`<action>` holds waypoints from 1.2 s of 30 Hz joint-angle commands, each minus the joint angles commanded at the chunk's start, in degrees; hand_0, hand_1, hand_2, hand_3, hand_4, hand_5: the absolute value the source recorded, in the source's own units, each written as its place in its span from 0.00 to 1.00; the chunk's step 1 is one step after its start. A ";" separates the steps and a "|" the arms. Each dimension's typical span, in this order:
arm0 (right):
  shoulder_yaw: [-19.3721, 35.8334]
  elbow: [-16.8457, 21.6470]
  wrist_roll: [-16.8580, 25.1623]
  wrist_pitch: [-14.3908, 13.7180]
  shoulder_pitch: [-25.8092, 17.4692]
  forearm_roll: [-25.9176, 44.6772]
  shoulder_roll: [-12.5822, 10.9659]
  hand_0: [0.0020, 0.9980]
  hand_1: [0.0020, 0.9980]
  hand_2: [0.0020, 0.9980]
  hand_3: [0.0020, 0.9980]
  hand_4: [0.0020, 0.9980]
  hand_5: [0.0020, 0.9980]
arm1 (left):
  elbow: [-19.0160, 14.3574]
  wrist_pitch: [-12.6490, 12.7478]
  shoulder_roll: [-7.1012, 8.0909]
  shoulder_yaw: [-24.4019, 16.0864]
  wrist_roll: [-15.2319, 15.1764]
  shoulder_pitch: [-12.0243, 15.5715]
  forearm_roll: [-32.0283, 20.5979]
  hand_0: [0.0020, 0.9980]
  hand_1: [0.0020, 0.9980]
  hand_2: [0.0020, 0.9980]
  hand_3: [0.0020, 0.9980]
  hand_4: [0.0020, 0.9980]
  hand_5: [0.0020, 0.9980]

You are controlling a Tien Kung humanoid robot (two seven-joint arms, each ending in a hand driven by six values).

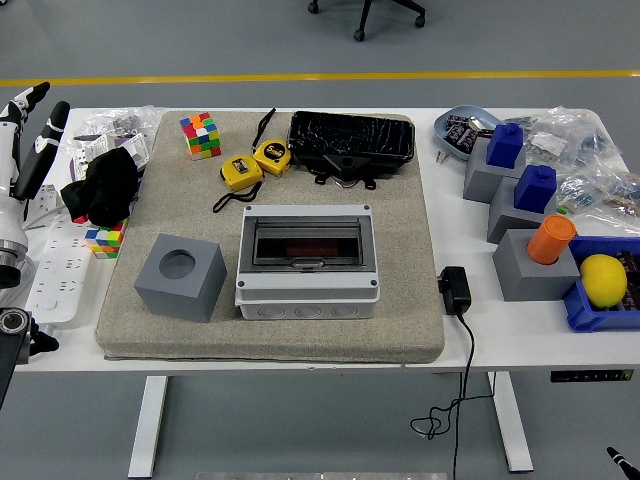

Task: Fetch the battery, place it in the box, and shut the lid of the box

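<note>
Distance is the point here: the left hand [28, 125] hangs at the table's left edge with its fingers spread and holding nothing, well apart from the black battery [351, 143]. Taking the grey box [307, 260] as landmark, the battery lies just beyond its far side on the mat, long axis running left to right, parallel to the box's lid. The hand sits far to the box's left. The lid looks closed. Only a tip of the right arm shows at the lower right corner; its hand is out of view.
</note>
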 joint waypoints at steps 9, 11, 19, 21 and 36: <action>0.20 0.02 0.00 0.03 0.19 -0.13 -0.17 0.86 0.85 0.81 0.83 1.00 1.00 | -0.06 -0.04 -0.08 0.24 0.08 -0.16 0.27 0.95 0.96 0.91 0.87 1.00 1.00; 0.18 0.02 -0.01 0.04 0.19 -0.12 -0.21 0.86 0.85 0.81 0.83 1.00 1.00 | -0.07 -0.13 -0.06 0.28 0.06 -0.17 0.25 0.95 0.96 0.90 0.86 1.00 1.00; -0.05 0.05 -0.06 0.08 0.05 -0.12 -0.16 0.86 0.85 0.81 0.83 1.00 1.00 | 0.13 -0.65 0.13 0.05 -0.25 -0.10 -0.18 0.95 0.95 0.90 0.86 1.00 1.00; -0.11 0.05 -0.05 0.10 0.08 -0.10 -0.18 0.86 0.85 0.81 0.83 1.00 1.00 | 0.30 -1.10 0.23 -0.26 -0.74 -0.12 -0.95 0.95 0.95 0.90 0.86 1.00 1.00; -0.32 0.03 0.00 0.12 -0.13 -0.09 -0.11 0.86 0.85 0.81 0.83 1.00 1.00 | 1.63 -5.05 0.42 -1.77 -2.18 0.22 -12.17 1.00 1.00 0.97 0.94 1.00 1.00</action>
